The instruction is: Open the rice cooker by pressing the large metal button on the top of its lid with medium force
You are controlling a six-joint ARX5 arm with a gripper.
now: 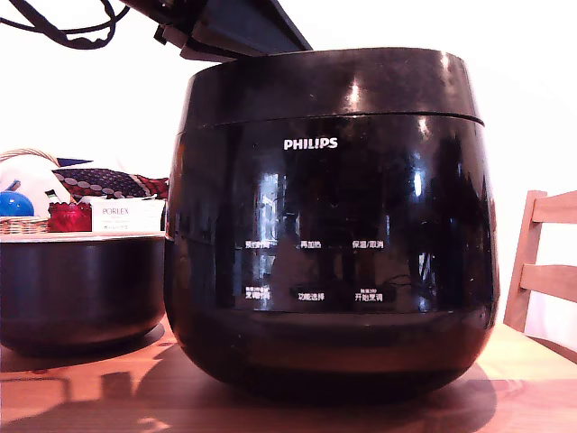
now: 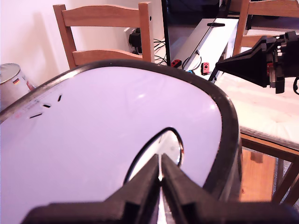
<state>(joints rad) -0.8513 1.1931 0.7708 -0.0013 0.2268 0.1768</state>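
The rice cooker fills the middle of the exterior view, a glossy black body with white PHILIPS lettering, standing on a wooden table. Its lid sits down flat on the body. In the wrist view the lid top reflects pale light, and the oval metal button lies near its rim. My gripper is shut, its two black fingers pressed together with nothing between them, tips right at the button. I cannot tell whether they touch it. In the exterior view only a dark part of the arm shows above the lid.
A low plain black pot stands at the exterior view's left, with a basket and a small box behind it. A wooden chair is at the right. The wrist view shows chairs and a second robot arm's black gripper.
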